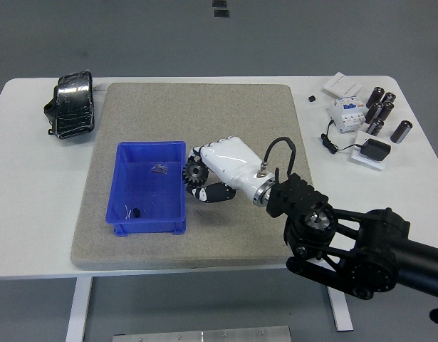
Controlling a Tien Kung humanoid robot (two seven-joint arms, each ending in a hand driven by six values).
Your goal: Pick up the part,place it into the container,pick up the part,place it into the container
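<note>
A blue plastic bin (149,187) stands on the grey mat (197,107) left of centre. Inside it lie a small clear part (159,169) and a small black part (136,212). My right hand (204,178), white with black fingertips, reaches in from the lower right and is shut on a black gear (194,176). The gear is held just right of the bin's right wall, at about rim height. The left arm is out of view.
A black bundle wrapped in plastic (71,105) lies at the table's back left. At the back right are several dark cylinders (382,110), a white breaker unit (347,110), a black adapter with cable (372,149) and white boxes (342,84).
</note>
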